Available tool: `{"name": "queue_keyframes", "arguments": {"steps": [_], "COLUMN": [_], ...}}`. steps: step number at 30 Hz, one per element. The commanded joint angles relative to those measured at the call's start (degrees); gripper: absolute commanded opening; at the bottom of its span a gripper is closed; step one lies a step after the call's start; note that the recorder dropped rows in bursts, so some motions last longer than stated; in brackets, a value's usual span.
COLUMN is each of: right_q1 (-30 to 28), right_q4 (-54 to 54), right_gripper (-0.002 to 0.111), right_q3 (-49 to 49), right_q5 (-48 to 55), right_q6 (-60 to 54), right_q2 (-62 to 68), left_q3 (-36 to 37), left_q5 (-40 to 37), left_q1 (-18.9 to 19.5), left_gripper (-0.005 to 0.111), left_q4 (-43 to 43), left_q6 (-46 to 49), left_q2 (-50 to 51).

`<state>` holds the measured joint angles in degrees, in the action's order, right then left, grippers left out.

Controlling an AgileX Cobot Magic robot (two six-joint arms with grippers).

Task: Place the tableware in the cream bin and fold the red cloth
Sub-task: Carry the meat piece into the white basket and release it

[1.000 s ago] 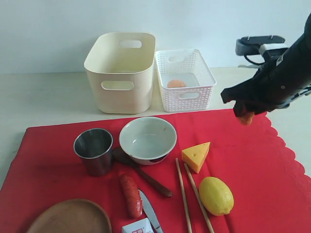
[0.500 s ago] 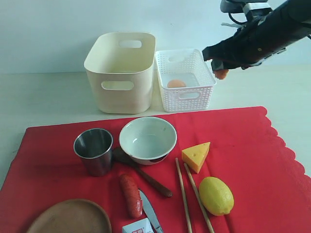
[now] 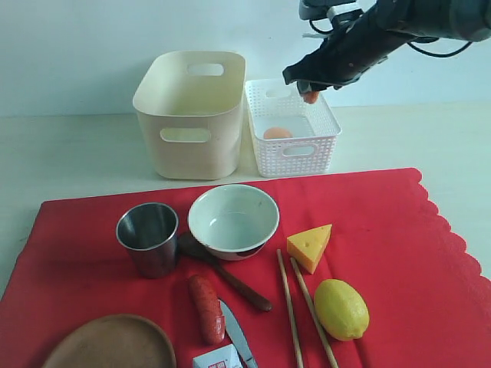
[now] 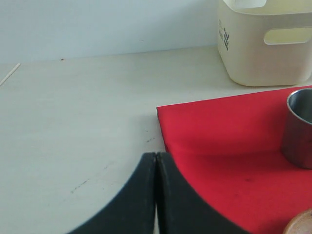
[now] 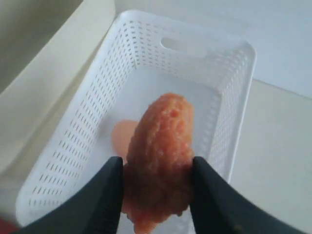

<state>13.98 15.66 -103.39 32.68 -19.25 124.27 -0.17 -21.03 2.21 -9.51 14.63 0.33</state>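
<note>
Right gripper [image 3: 309,90] was up above the white lattice basket [image 3: 295,149], near its back rim. Its fingers were clamped on an orange lump [image 5: 161,146] with a rough, bumpy surface. The lump hung between the two dark pads, clear of the basket floor. An egg [image 3: 278,133] lay inside the basket, below.

Left gripper [image 4: 156,161] had its fingers pressed flat together with nothing between them. It hung low over the bare table [image 4: 73,122], just off the near left corner of the red cloth [image 3: 383,230].

The cream bin [image 3: 188,157] stood on the table behind the cloth, just beside the basket on its left. No tableware showed in it from this angle.

All the tableware lay on the cloth:
- steel cup [image 3: 148,238], upright, left of the bowl [image 3: 233,221]
- wooden spoon [image 3: 230,280], its head tucked between cup and bowl
- knife [image 3: 238,333], beside the sausage [image 3: 207,307]
- chopsticks [image 3: 288,307], side by side, between the knife and the lemon [image 3: 341,308]
- wooden plate [image 3: 111,343], at the front left edge

A cheese wedge [image 3: 310,245] sat right of the bowl. A carton [image 3: 217,358] was cut off at the front. The cloth lay spread flat and unfolded.
</note>
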Motion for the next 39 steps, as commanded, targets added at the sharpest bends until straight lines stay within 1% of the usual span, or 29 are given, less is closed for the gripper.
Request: {"name": "queue_keyframes", "arguments": {"steps": [1, 7, 11, 15, 17, 20, 26, 29, 32, 39], "right_q1": [0.1, 0.1, 0.1, 0.1, 0.1, 0.1, 0.1, 0.1, 0.1, 0.1], "right_q4": [0.3, 0.3, -0.6, -4.0, -5.4, -6.0, -6.1, -6.1, -6.9, -8.5], "right_gripper": [0.000, 0.000, 0.000, 0.000, 0.002, 0.014, 0.050, 0.061, 0.066, 0.066], "right_q3": [-10.4, -20.6, -23.7, -25.0, -25.0, -25.0, -25.0, -25.0, -25.0, -25.0], "right_q5": [3.3, 7.6, 8.0, 7.7, 7.6, 7.9, 7.9, 8.0, 9.0, 16.8], "right_q6": [-3.5, -7.2, -10.9, -11.7, -11.7, -11.7, -10.9, -8.2, -4.7, -3.2], "right_q2": [7.6, 16.1, 19.5, 21.5, 21.8, 22.0, 21.8, 20.8, 19.0, 12.9], "left_q3": [0.2, 0.2, 0.2, 0.2, 0.2, 0.2, 0.2, 0.2, 0.2, 0.2], "left_q5": [0.5, 0.5, 0.5, 0.5, 0.5, 0.5, 0.5, 0.5, 0.5, 0.5], "left_q1": [0.2, 0.2, 0.2, 0.2, 0.2, 0.2, 0.2, 0.2, 0.2, 0.2], "left_gripper": [0.000, 0.000, 0.000, 0.000, 0.000, 0.000, 0.000, 0.000, 0.000, 0.000], "left_q4": [0.2, 0.2, 0.2, 0.2, 0.2, 0.2, 0.2, 0.2, 0.2, 0.2], "left_q6": [0.0, 0.0, 0.0, 0.0, 0.0, 0.0, 0.0, 0.0, 0.0, 0.0], "left_q2": [-0.3, -0.3, -0.3, -0.3, -0.3, -0.3, -0.3, -0.3, -0.3, -0.3]}}
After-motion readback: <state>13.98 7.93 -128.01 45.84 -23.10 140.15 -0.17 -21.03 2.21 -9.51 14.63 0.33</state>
